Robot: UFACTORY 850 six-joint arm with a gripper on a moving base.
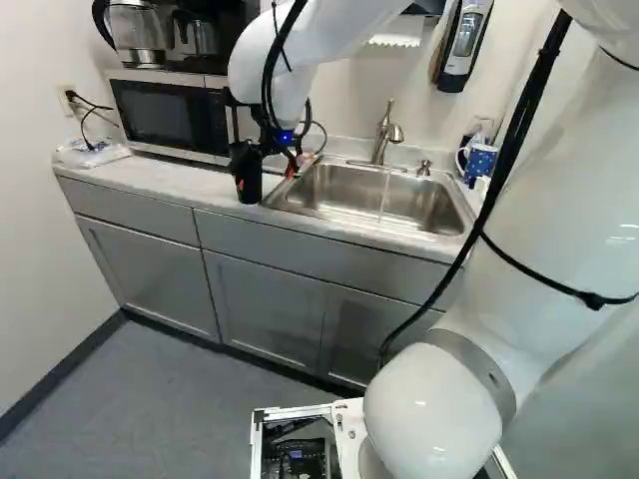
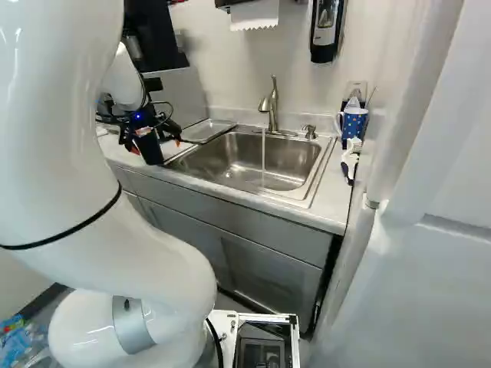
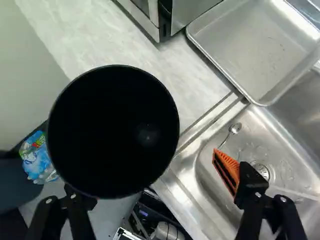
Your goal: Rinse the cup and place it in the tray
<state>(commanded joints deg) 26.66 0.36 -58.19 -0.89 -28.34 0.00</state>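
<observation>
1. We see a pale counter [image 1: 170, 182] with a metal sink [image 2: 245, 157] set into it.
2. Left of the sink we find the microwave [image 1: 165, 112], and a white packet [image 1: 88, 154] at the left end.
3. Our metal tray [image 3: 260, 47] overlaps the sink's left edge.
4. Far right, we see a spotted blue mug [image 2: 354, 125].

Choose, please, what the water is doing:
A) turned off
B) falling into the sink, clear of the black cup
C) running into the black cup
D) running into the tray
B: the stream drops from the faucet into the sink, with the black cup off to one side.
</observation>
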